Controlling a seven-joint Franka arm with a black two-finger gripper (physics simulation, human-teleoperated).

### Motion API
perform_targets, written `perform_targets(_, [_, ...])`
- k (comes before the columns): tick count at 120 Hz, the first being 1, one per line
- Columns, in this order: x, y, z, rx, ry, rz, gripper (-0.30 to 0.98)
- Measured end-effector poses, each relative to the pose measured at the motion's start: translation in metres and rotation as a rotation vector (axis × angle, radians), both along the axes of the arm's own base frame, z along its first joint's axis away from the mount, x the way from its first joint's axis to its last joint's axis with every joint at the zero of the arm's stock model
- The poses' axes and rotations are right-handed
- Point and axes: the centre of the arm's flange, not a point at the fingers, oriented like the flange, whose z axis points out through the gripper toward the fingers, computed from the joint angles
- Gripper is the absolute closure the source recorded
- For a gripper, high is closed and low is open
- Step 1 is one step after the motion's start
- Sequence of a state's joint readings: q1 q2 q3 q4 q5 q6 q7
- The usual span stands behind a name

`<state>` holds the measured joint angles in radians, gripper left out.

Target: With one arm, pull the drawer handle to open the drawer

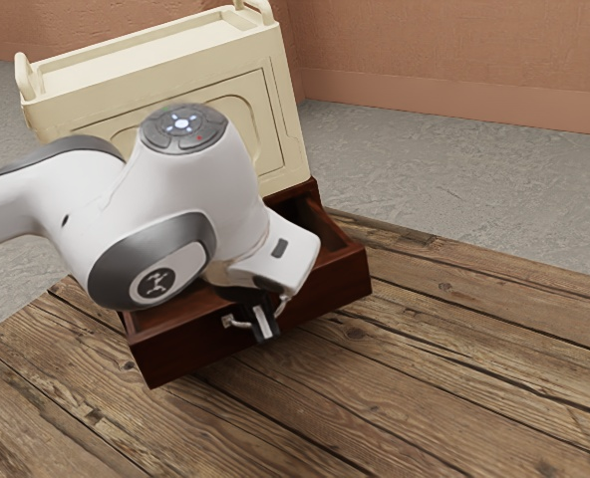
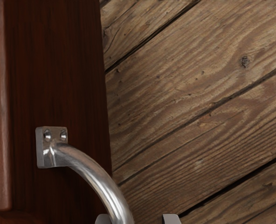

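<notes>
Where the exterior view's left edge begins, the white arm (image 1: 16,189) enters and extends toward the centre, its bulky wrist section covering part of the cabinet and drawer. Behind it stands a cream cabinet (image 1: 51,115), with a raised handle at each end of its top. Below, the dark red-brown drawer (image 1: 180,357) is found open, its hollow interior exposed between the side walls and its front board standing out from the cabinet over the plank table (image 1: 425,398).

On that front board, the curved metal handle (image 1: 238,324) is mounted; the wrist view shows one mounting plate (image 2: 51,147), with two screw heads. The gripper (image 1: 264,333) is at the handle, fingers spread. The handle's bar runs between the fingertips, close by one of them, with a visible gap to the other; whether it touches the nearer one cannot be determined. Further right, the drawer's far corner lies over the planks. Beyond the table are a grey floor (image 1: 425,144) and a salmon-coloured wall (image 1: 454,50).
</notes>
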<state>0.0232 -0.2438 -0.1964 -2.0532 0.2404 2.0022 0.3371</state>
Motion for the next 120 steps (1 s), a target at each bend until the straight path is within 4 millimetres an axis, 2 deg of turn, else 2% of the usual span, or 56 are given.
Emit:
perform_targets(65, [-0.009, -0.016, 0.004, -0.004, -0.016, 0.004, 0.61])
perform_targets(74, [-0.009, -0.017, 0.010, -0.005, -0.023, 0.004, 0.60])
perform_targets(81, [-0.009, -0.027, 0.038, -0.004, -0.056, -0.007, 0.54])
perform_targets(88, [-0.014, -0.048, 0.096, -0.006, -0.120, -0.031, 0.42])
perform_targets(94, [-0.021, -0.053, 0.133, -0.010, -0.138, -0.027, 0.33])
perform_targets(104, [-0.037, -0.050, 0.166, -0.022, -0.099, 0.003, 0.22])
perform_targets(120, [-0.080, -0.035, 0.213, -0.050, -0.037, 0.056, 0.12])
